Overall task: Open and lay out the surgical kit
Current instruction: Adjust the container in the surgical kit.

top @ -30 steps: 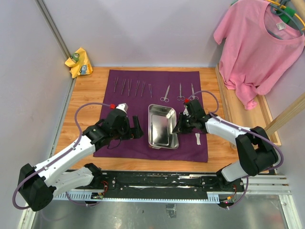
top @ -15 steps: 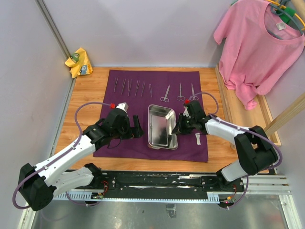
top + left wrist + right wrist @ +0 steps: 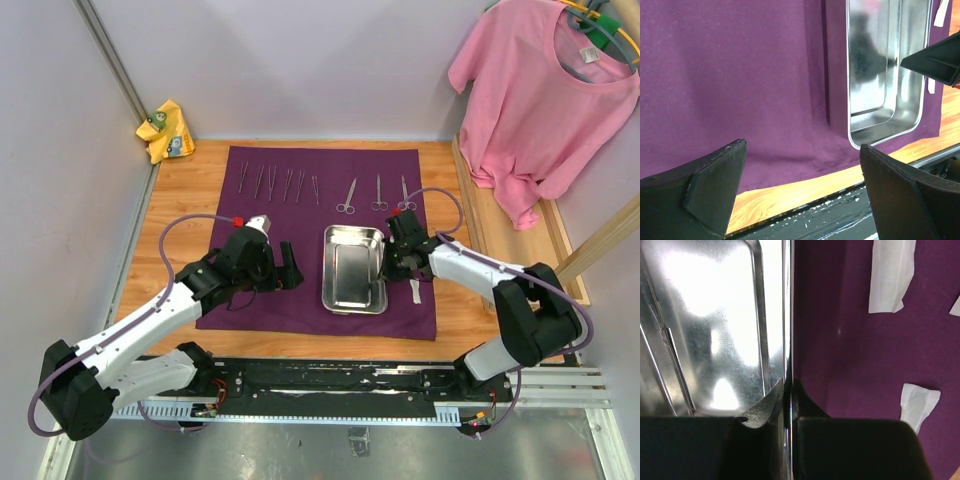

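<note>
Steel tray [image 3: 354,270] lies flat, rim pinched by right hand [image 3: 389,263].

Top view: fixed, high, behind the arm bases [image 3: 185,365], tilted down over the whole table [image 3: 190,200]. Bases at 6 o'clock, back wall [image 3: 300,60] at 12.

Left wrist view: low and close over the purple cloth [image 3: 740,75]. Own fingers [image 3: 710,190] at 7 and 5 o'clock, steel tray [image 3: 875,60] at 1.

Right wrist view: very close, sighting along the tray's rim. Own fingers [image 3: 840,445] at 6 o'clock, gauze pieces [image 3: 890,275] at 1 and 4.

Tray and cloth appear in all three views.
</note>
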Action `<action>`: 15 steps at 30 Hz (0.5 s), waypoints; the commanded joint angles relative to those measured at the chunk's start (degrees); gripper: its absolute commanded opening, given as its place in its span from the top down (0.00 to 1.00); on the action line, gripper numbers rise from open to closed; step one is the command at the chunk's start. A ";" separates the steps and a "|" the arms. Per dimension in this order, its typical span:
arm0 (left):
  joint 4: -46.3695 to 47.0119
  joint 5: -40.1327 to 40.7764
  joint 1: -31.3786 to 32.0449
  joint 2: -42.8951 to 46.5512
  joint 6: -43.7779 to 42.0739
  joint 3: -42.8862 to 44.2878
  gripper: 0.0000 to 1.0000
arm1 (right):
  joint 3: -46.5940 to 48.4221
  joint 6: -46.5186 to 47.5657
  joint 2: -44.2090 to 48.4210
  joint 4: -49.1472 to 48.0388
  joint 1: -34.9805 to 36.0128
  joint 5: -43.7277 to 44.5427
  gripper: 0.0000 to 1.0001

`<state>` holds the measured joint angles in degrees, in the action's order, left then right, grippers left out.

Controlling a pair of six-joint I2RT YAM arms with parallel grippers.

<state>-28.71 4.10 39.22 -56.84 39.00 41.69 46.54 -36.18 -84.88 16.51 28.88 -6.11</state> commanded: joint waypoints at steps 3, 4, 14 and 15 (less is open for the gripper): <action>0.96 -0.27 0.34 0.83 -0.16 -0.62 0.01 | 3.30 0.17 -2.66 0.82 3.43 4.19 0.99; 1.01 -0.23 0.33 0.99 -0.11 -0.70 0.01 | 3.93 0.29 -2.96 1.54 3.90 5.20 0.99; 1.01 -0.14 0.35 2.25 -0.01 -1.58 0.01 | 9.10 1.46 -6.60 5.65 7.12 8.10 0.97; 1.00 -0.17 0.33 2.34 -0.06 -1.61 0.01 | 9.50 1.61 -6.40 6.19 7.41 8.51 0.92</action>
<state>-28.60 3.97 39.22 -55.79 39.03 40.47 53.04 -35.40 -91.11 20.32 34.72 -0.08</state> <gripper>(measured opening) 0.991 0.057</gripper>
